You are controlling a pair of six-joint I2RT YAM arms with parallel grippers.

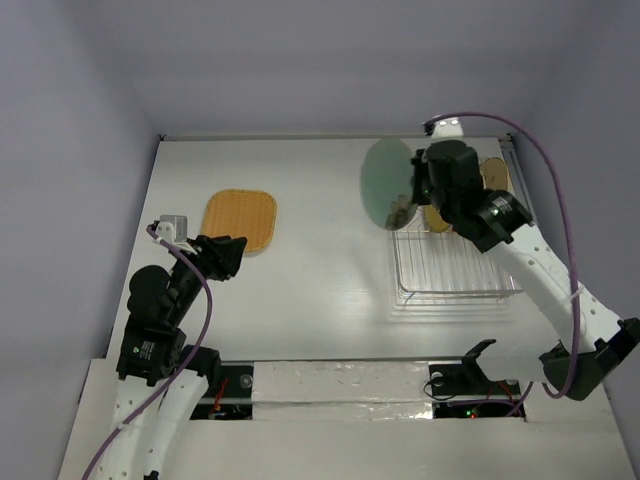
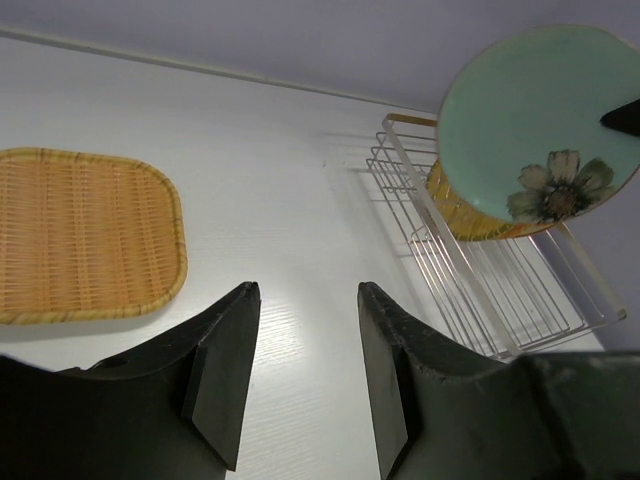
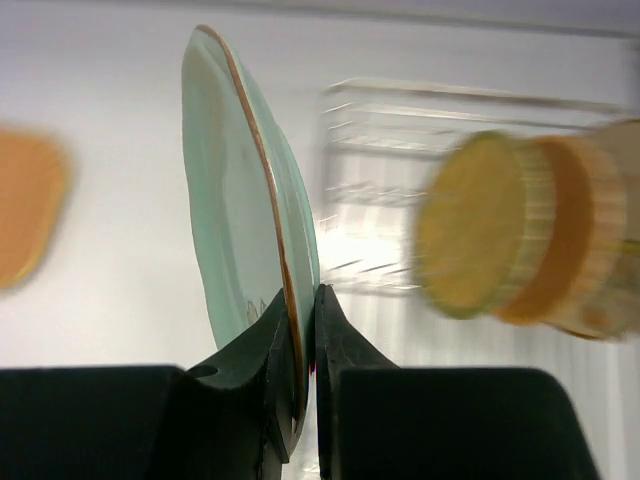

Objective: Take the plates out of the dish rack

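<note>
I am clamping my right claw (image 3: 305,300) on the rim of the pale green flower-painted plate (image 3: 240,200), holding it upright on edge, likely so it slips free of the prongs of the silver wire dish rack (image 3: 420,130) beyond it; round mustard and orange plates (image 3: 480,240) are standing to its right, while my left claw (image 2: 305,330) is hovering, jaws apart, the orange woven rounded-square plate (image 2: 80,235) ahead to its left
</note>
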